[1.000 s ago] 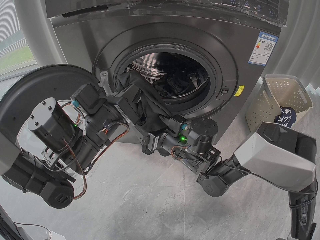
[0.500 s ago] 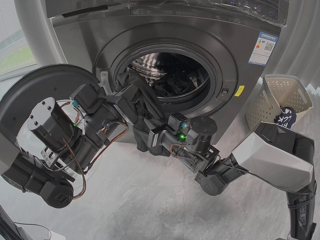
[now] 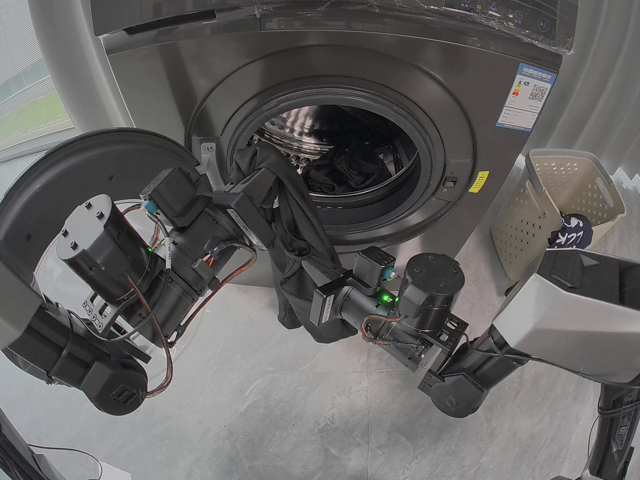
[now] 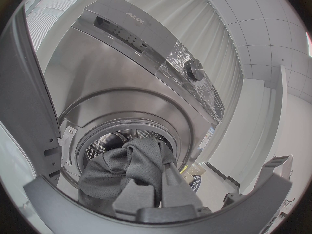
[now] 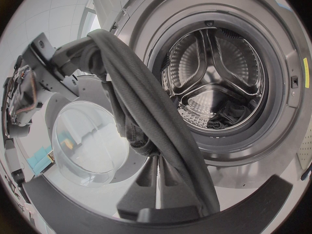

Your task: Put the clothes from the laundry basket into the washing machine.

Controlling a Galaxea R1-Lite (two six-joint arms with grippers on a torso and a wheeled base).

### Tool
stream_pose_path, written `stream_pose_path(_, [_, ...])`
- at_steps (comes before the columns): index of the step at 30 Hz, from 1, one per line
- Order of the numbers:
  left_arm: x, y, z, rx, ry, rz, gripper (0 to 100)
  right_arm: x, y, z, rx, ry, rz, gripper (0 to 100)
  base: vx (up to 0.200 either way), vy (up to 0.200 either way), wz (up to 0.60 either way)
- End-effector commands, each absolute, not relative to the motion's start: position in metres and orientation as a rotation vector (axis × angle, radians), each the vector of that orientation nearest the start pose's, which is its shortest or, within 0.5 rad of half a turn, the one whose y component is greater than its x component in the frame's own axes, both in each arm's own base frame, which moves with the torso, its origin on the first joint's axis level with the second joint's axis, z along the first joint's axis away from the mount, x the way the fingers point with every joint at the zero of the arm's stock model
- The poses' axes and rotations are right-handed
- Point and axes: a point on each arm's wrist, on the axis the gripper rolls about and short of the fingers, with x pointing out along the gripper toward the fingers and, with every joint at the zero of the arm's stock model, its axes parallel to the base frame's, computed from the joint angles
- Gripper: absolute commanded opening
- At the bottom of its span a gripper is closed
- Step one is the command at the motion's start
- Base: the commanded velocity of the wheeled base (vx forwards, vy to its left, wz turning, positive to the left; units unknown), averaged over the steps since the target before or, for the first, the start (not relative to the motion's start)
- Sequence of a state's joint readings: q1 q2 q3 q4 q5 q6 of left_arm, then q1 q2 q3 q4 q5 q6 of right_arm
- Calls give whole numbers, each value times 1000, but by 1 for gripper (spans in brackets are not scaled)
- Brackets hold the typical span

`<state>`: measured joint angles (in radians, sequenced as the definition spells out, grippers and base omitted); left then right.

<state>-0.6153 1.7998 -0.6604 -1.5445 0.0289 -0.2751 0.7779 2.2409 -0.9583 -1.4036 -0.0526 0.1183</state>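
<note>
Grey tiled floor point(image 3: 267, 401) and pale curtains point(image 3: 603, 68) are taken in first; the washing machine point(image 3: 333, 55) is seen with its door point(image 3: 87, 168) swung wide to the robot's left and its drum point(image 5: 214, 72) laid open; the laundry basket point(image 3: 573, 175) is found beside the machine on the right.

And now the dark garment point(image 3: 300, 235): it is strung outside the opening, from the left rim down below the lip, not yet inside; a dark heap point(image 5: 229, 114) is already lodged in the drum, so part of the job is judged done; one navy piece point(image 3: 572, 233) is seen lying in the basket.

The left claw point(image 4: 152, 176) is clamped on the garment's upper end; the right claw point(image 5: 158, 160) is pinched together on cloth at its lower end; two items are judged outstanding.
</note>
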Motion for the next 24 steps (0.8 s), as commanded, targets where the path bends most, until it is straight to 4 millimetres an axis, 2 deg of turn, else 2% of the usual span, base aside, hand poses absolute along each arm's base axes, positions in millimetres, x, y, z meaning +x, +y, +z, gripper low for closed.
stream_pose_path(1, [249,-175,204,-394,-304,-628,0,282,278,110,167,-82,736,0,0,0,0])
stream_pose_path(4, [249,-175,204,-396,-302,-627,0,275,275,111,167,-83,742,0,0,0,0])
stream_pose_path(10, [256,-172,198,-389,-290,-593,0,253,251,125,162,-72,745,0,0,0,0])
stream_pose_path(15, [256,-172,197,-388,-286,-591,0,250,238,135,166,-86,727,0,0,0,0])
stream_pose_path(16, [256,-172,197,-388,-284,-591,0,255,227,141,167,-100,694,0,0,0,0])
stream_pose_path(20, [252,-172,195,-385,-276,-596,0,261,219,141,163,-96,667,0,0,0,0])
stream_pose_path(24, [248,-173,195,-383,-269,-602,0,282,207,140,160,-113,602,0,0,0,0])
